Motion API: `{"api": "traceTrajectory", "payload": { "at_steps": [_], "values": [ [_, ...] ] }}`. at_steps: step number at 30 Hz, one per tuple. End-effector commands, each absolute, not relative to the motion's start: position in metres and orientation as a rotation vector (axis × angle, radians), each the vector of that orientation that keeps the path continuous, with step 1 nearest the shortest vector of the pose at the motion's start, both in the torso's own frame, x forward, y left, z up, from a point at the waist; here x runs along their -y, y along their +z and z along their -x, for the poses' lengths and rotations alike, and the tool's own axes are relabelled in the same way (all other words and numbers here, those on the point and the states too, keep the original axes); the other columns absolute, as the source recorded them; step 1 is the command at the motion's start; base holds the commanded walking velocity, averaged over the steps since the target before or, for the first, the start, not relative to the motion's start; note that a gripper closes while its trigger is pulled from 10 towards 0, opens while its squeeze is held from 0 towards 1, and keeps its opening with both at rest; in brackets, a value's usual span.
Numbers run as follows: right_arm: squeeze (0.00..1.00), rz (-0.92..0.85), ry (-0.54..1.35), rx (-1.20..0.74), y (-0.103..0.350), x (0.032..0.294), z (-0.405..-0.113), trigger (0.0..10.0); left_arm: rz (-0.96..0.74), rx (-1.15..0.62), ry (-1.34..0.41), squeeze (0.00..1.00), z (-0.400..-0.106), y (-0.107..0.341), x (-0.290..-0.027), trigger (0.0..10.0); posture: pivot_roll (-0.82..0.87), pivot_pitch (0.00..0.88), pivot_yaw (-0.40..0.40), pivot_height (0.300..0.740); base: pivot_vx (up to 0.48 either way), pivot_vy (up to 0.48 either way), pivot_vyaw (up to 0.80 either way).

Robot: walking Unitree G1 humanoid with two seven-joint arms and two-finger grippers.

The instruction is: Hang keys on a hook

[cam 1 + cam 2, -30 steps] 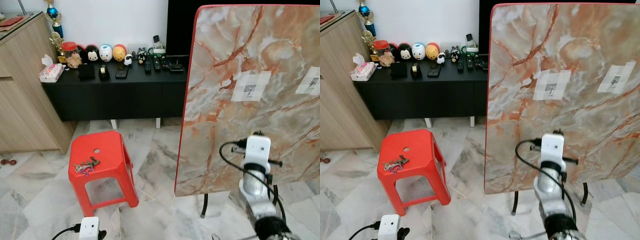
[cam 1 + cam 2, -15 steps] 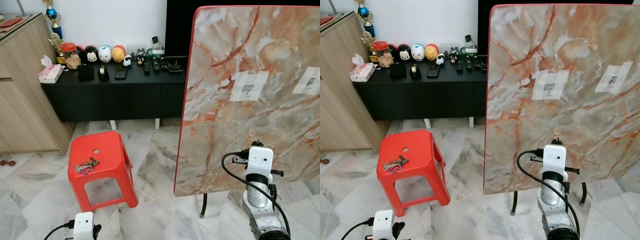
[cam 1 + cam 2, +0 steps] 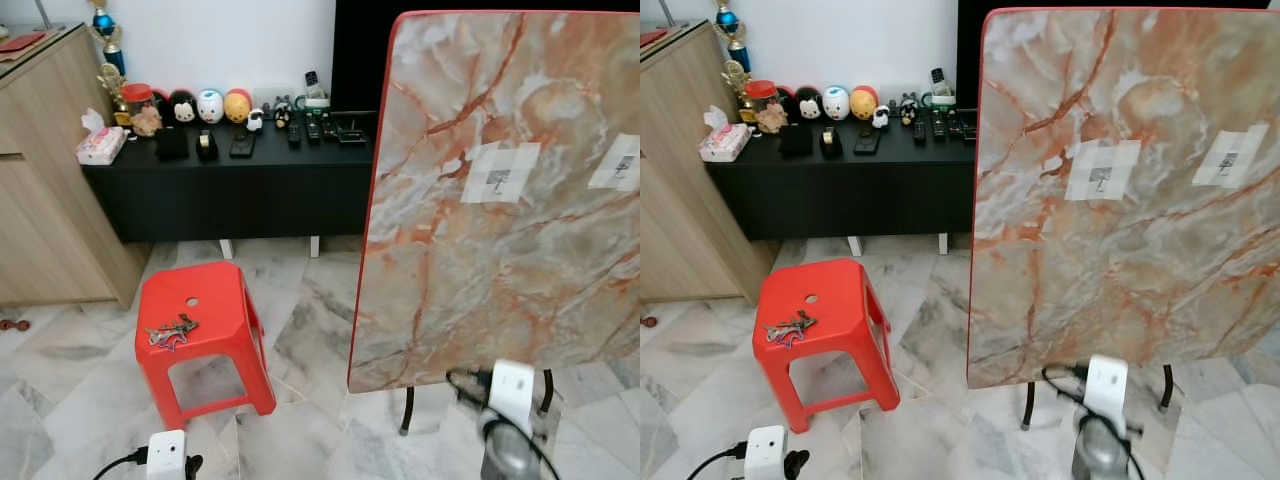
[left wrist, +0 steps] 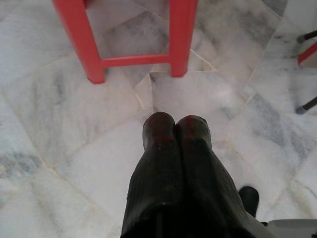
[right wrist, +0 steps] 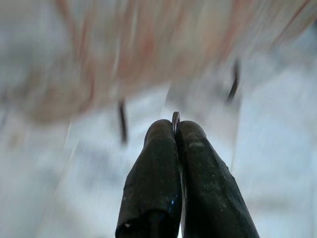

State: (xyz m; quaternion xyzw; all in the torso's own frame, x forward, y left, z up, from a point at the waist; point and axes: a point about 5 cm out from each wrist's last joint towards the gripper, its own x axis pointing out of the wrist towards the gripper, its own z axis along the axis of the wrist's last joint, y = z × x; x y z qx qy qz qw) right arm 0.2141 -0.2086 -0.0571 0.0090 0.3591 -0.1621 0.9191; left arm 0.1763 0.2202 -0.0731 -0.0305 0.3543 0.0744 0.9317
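Keys (image 3: 173,331) are sitting on top of the red stool (image 3: 215,300), well off from both arms. Left pincer (image 4: 176,120) is pressed closed over the marble floor (image 4: 74,114); right pincer (image 5: 174,128) is closed too, holding a thin ring-like metal thing, below the upended marble board (image 3: 510,190).

I see the keys (image 3: 172,332), a small reddish-grey bunch, lying flat on a red stool (image 3: 215,300) at lower left; hooks (image 3: 497,180) on taped patches, upper right.
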Motion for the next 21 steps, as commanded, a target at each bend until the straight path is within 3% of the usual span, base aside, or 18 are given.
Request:
{"api": "traceTrajectory", "payload": {
  "at_steps": [1, 9, 21],
  "values": [
    [0.0, -0.063, -0.321, -0.794, -0.064, 0.208, -0.207, 10.0, 0.054, -0.718, 0.151, 0.0, -0.176, -0.072, -0.222, 10.0, 0.13, 0.0, -0.063, 0.74, 0.0, 0.0, 0.0],
    [0.0, -0.01, -0.254, -0.997, -0.087, 0.206, -0.172, 10.0, 0.052, -0.74, 0.17, 0.0, -0.171, -0.074, -0.228, 10.0, 0.13, 0.0, -0.062, 0.74, 0.261, 0.0, 0.0],
    [0.0, -0.056, -0.277, -0.948, -0.084, 0.208, -0.177, 10.0, 0.046, -0.745, 0.178, 0.0, -0.167, -0.075, -0.227, 10.0, 0.13, 0.0, -0.054, 0.74, 0.368, 0.0, 0.0]
  ]
}}
